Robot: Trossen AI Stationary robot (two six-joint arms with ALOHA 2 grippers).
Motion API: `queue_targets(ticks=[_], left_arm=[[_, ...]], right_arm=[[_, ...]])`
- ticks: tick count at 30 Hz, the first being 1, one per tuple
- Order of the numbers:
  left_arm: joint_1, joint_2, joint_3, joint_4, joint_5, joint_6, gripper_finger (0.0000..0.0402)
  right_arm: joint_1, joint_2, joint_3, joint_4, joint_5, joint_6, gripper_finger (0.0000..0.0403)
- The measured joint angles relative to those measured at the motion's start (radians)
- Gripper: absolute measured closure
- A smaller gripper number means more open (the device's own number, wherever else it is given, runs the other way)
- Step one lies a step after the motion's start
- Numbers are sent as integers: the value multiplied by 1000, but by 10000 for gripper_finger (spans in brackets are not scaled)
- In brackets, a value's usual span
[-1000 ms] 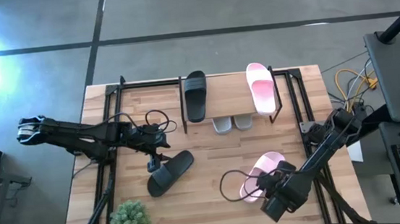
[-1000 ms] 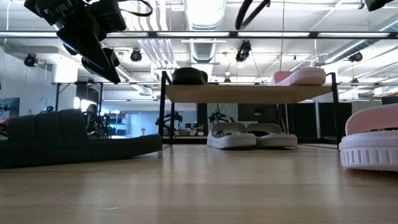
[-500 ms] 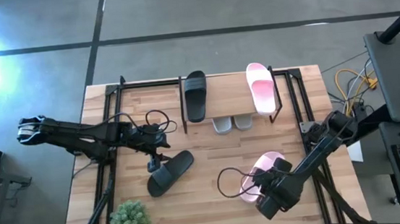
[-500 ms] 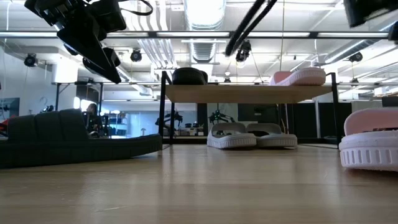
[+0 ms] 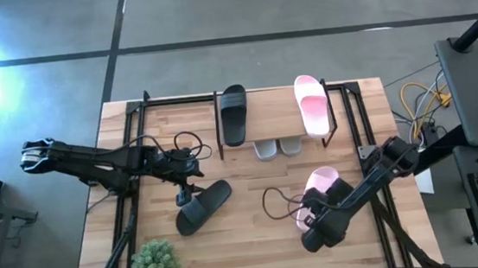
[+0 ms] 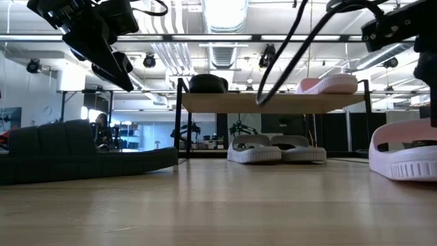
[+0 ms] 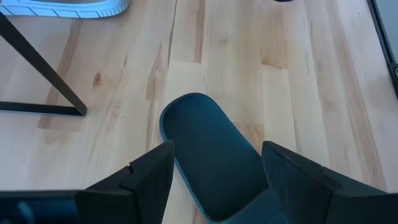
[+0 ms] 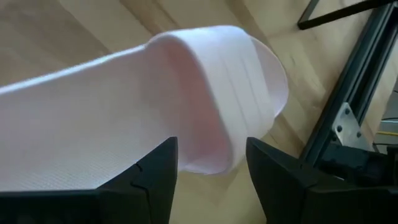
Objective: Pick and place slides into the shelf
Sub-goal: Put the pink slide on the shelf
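The shelf (image 5: 274, 122) stands at the table's far middle, with one black slide (image 5: 234, 114) and one pink slide (image 5: 310, 106) on its top plank. The light grey pair (image 5: 278, 148) sits below the plank. A second black slide (image 5: 204, 206) lies flat on the table. My left gripper (image 5: 183, 193) hangs open above its heel (image 7: 205, 155), well clear of it in the low view (image 6: 102, 55). My right gripper (image 5: 313, 217) is part open above the second pink slide (image 5: 322, 187) at the near right, also seen in the low view (image 6: 403, 150). My right gripper does not yet hold the pink slide. One finger (image 8: 155, 180) lies over the footbed and the other (image 8: 273, 180) on the outer side. The fingers come from the table's right side, across the slide. The slide lies flat on the table in the low view.
A small green plant (image 5: 155, 264) stands at the near left corner. Black metal frames run along the table's left (image 5: 124, 161) and right (image 5: 361, 123) sides. A cable (image 5: 271, 205) loops beside my right gripper. Bare wood lies between the two loose slides.
My right gripper has gone toward the table's far edge, and so has the pink slide. The slide has turned to point more at the far edge and still lies on the table in the low view.
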Motion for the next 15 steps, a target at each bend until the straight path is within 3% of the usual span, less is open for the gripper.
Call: queue_targets(ticks=[8, 15], left_arm=[[1, 0, 0, 14, 0, 0, 174], [3, 0, 0, 19, 0, -1, 174]], right_arm=[[0, -12, 10, 3, 86, -83, 220], [-32, -13, -64, 49, 127, -214, 220]])
